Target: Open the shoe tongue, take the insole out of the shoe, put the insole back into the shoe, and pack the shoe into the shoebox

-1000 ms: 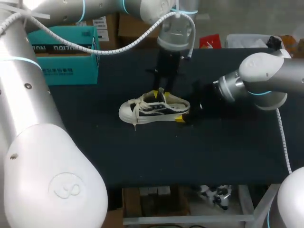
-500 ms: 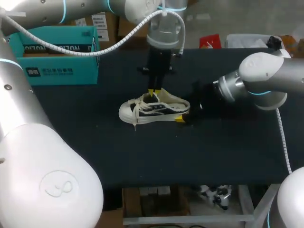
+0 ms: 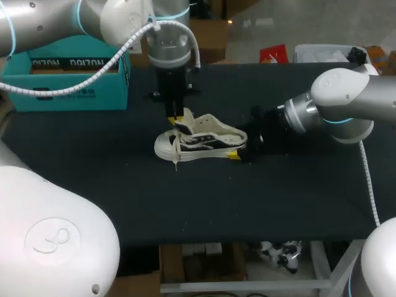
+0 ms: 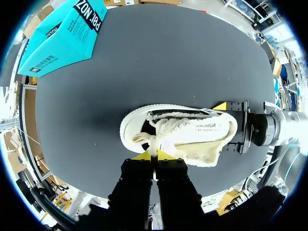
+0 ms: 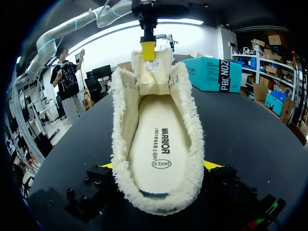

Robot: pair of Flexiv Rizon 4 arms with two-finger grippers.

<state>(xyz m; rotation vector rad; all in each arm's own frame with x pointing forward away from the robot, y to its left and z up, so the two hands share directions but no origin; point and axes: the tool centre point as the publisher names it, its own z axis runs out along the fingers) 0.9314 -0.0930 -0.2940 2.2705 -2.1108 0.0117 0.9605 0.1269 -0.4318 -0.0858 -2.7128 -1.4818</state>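
— Biggest first, pls?
— Dark table [image 3: 278, 198]. On its far L corner: teal shoebox [image 3: 68, 77], well apart from everything else.
— And the shoe?
— Cream-and-black shoe [image 3: 201, 141], approx mid-table, resting on its sole. Toe toward L side, heel toward R arm.
— Held?
— Yes. R gripper [image 4: 222, 127] at the heel, lying low along the table. Fingers spread wide, one yellow tip each side of heel, both touching it, so clamped on the shoe.
— Inside?
— Pale insole [image 5: 156, 144] lying flat in the shoe, in view from heel to tongue from R wrist cam, w/ fleecy lining [image 5: 120, 130] round the opening.
— L side?
— L gripper [image 4: 154, 155] pointing straight down over the shoe's front half. Jaws v. narrow, yellow tips nearly together, pinching the top edge of the tongue [image 5: 153, 72].
— Tongue open?
— Stands up clear of the opening, leaning toward the toe end.
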